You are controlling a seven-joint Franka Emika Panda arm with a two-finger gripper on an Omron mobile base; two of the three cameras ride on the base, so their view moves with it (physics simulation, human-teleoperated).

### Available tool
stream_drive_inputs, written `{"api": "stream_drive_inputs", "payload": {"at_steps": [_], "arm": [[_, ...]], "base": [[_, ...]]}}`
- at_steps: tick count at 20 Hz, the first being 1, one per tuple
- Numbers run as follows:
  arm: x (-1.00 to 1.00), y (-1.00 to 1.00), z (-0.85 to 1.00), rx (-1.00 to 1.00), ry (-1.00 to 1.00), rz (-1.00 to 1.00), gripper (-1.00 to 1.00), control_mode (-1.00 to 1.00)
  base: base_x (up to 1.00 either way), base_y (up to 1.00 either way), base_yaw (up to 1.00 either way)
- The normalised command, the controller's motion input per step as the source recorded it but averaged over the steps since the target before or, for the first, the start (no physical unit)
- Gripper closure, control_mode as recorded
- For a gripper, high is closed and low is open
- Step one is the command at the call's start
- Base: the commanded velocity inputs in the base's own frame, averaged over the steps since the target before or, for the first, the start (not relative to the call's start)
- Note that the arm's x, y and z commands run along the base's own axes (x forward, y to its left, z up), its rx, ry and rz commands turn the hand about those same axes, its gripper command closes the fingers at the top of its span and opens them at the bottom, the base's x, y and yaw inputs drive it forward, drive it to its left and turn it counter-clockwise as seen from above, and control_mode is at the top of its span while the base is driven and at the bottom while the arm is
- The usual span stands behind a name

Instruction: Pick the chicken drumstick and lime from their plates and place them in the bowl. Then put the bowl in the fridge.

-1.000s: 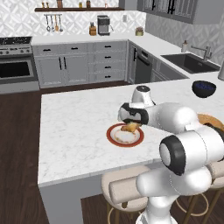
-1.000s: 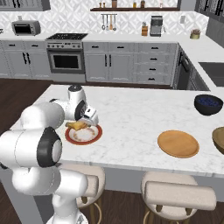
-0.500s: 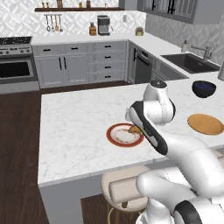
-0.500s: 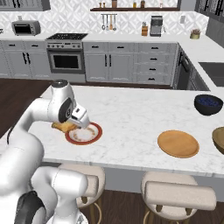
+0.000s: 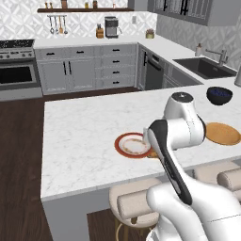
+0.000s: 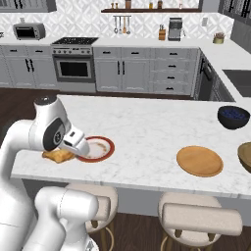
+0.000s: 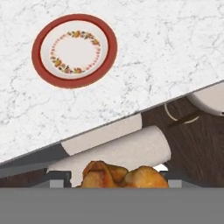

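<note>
Chicken drumstick (image 7: 124,175) between the jaws, off plate (image 7: 74,50)

Right base view, marble island counter (image 6: 147,122):
- round white plate with wide red rim (image 6: 100,147) on counter, near edge, left part.
- golden-brown lumpy chicken drumstick (image 6: 58,156) off plate, just left of it, at counter's near edge.
- flat tan wooden disc plate (image 6: 199,160) well right of red-rimmed plate.
- small dark blue bowl (image 6: 233,116) far right, behind disc.
- padded stools (image 6: 201,218) below near edge.
</note>
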Motion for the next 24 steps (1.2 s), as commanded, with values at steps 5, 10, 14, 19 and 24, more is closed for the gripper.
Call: {"api": "stream_drive_inputs", "payload": {"at_steps": [5,10,14,19,24], "arm": [[-0.04,-0.07,0.00,0.03,-0.02,-0.01,1.00,-1.00],[0.00,0.00,0.00,0.00,-0.01,0.00,1.00,-1.00],[0.00,0.00,0.00,0.00,0.00,0.00,1.00,-1.00],[-0.02,0.00,0.00,0.00,-0.01,0.00,1.00,1.00],[0.00,0.00,0.00,0.00,0.00,0.00,1.00,1.00]], "base": [[0.00,0.00,0.00],[0.00,0.00,0.00],[0.00,0.00,0.00],[-0.41,-0.19,-0.03],[-0.39,-0.60,-0.07]]}}
